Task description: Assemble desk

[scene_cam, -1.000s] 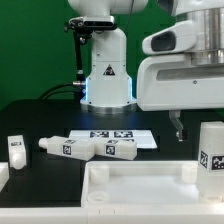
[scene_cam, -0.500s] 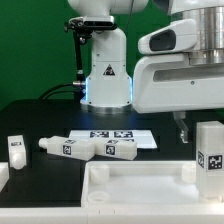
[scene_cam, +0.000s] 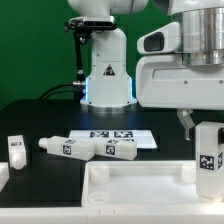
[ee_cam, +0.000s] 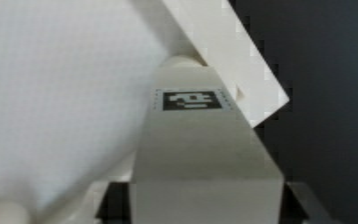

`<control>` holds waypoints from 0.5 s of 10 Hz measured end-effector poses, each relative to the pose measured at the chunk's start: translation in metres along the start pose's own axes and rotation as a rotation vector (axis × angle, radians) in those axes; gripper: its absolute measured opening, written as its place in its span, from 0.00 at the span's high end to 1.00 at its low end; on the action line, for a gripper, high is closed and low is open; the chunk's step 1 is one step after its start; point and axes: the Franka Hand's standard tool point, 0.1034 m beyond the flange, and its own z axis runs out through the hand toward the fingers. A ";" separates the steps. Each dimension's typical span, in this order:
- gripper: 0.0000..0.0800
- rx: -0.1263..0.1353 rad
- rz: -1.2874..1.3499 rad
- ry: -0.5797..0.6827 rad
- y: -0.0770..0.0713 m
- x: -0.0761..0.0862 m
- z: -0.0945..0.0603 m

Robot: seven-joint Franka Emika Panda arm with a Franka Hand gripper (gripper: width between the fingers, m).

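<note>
The gripper [ee_cam: 202, 205] was clamped on one upright leg [scene_cam: 208, 160] at the edge of the tabletop [scene_cam: 140, 178]; seating was unconfirmed; three loose legs [scene_cam: 70, 147] lay on the table [scene_cam: 40, 118], apparently awaiting fitting.

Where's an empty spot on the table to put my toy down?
Bare black table lies between the robot base and the lying legs, and between the marker board and the gripped leg. The front is crowded by the tabletop.
</note>
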 end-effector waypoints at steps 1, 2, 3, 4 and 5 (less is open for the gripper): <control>0.64 0.006 0.245 0.002 0.000 -0.002 0.001; 0.64 0.011 0.447 -0.003 0.001 -0.003 0.001; 0.64 0.011 0.515 -0.004 0.000 -0.003 0.000; 0.64 0.010 0.646 -0.013 0.000 -0.004 0.000; 0.64 0.010 0.674 -0.014 0.000 -0.005 0.000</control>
